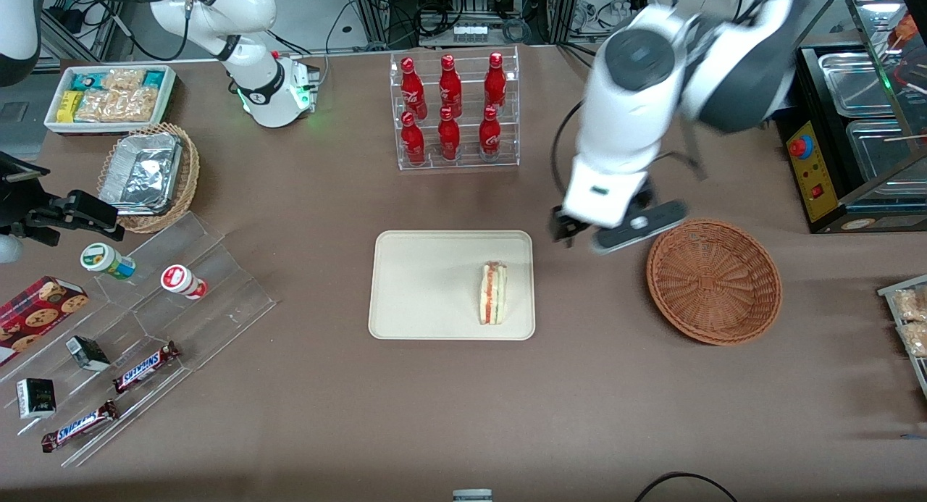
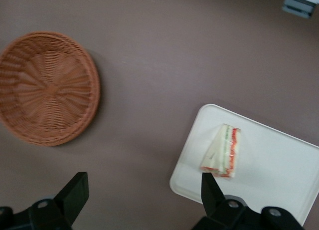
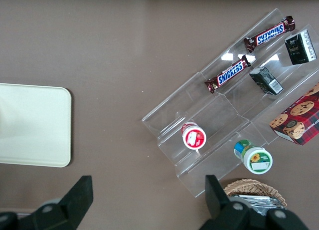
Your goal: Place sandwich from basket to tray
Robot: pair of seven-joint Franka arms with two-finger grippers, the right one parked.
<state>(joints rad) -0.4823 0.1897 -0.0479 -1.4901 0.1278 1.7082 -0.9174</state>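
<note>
Above the bare desk (image 1: 304,386), between tray (image 1: 405,285) and basket (image 1: 713,281), the fingers (image 2: 75,192) hang spread apart and empty. Below them to one side, the tray bears the sandwich (image 1: 493,293), lying released on its side; the basket sits empty.

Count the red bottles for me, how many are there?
6 bottles, all in the clear rack, farther from the camera than the tray: three on its upper step, three on its lower step. None looks hidden. The open hand hovers between tray and basket.
</note>
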